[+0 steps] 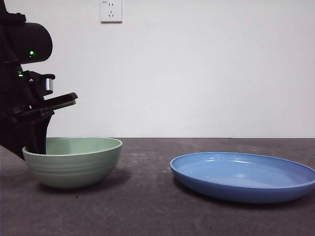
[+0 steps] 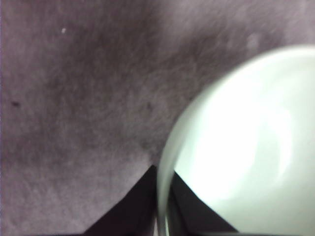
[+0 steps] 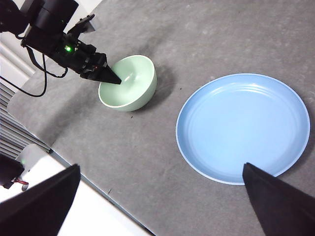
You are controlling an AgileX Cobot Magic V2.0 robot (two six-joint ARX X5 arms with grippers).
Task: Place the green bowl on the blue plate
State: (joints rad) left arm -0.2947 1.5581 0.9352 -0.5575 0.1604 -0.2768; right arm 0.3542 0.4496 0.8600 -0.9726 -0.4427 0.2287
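Note:
The green bowl (image 1: 74, 164) (image 3: 134, 94) stands on the dark table at the left, apart from the blue plate (image 1: 243, 178) (image 3: 243, 127) at the right. My left gripper (image 1: 34, 145) (image 3: 113, 78) reaches down onto the bowl's left rim. In the left wrist view the left gripper (image 2: 162, 199) has one jaw outside the bowl (image 2: 246, 147) and one inside, both pressed against the rim. The bowl's base rests on the table. My right gripper (image 3: 162, 199) hangs high above the table with its jaws wide apart and nothing between them.
A white wall socket (image 1: 110, 11) sits on the back wall. The table's edge (image 3: 78, 169) runs diagonally near my right gripper, with a white surface (image 3: 98, 216) beyond it. Black cables (image 3: 37, 73) trail behind the left arm.

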